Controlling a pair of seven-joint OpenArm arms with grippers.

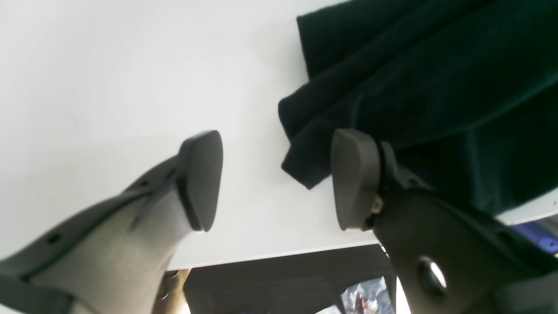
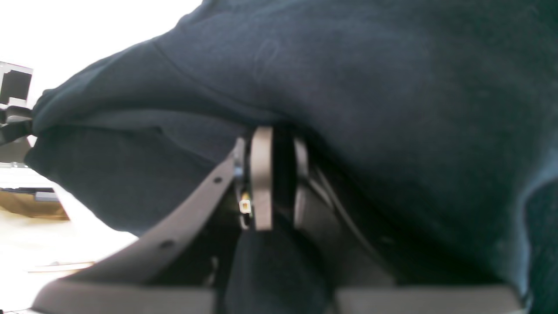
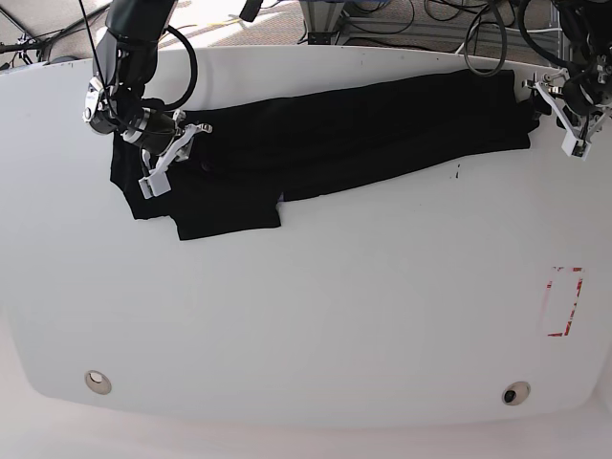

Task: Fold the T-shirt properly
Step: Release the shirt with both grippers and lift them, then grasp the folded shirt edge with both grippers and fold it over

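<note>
T-shirt [image 2: 348, 87]: print and text unseen, cloth runs past right wrist frame edges; right gripper [image 2: 272, 174]: fingertips buried in cloth | left gripper [image 3: 572, 120]: too small in base view

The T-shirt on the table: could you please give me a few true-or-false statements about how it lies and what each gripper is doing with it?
1. The T-shirt lies stretched in a long band across the far side of the white table. True.
2. The left gripper is clamped on the shirt. False: its jaws stand open, with bare table between them and the cloth's edge just beside one finger.
3. The right gripper is shut on a fold of the shirt. True.
4. The shirt's printed front faces up. False: only plain black cloth shows.
5. A red rectangular marking is on the table. True.
</note>
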